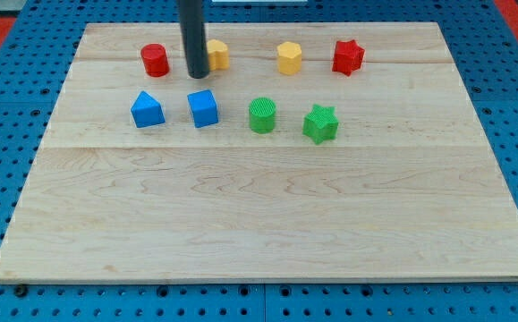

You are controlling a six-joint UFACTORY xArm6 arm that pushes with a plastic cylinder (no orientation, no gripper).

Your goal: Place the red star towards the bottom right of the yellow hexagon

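The red star [348,56] lies near the view's top right, just right of the yellow hexagon [289,57]. My tip [197,75] is at the view's top left of centre, far left of both. It stands just left of a second yellow block [217,55], partly hidden by the rod, and just above the blue cube [203,108].
A red cylinder [155,60] lies at the top left. A blue triangular block [147,110] sits left of the blue cube. A green cylinder [262,115] and a green star [320,123] lie below the yellow hexagon. The wooden board [267,224] rests on a blue pegboard.
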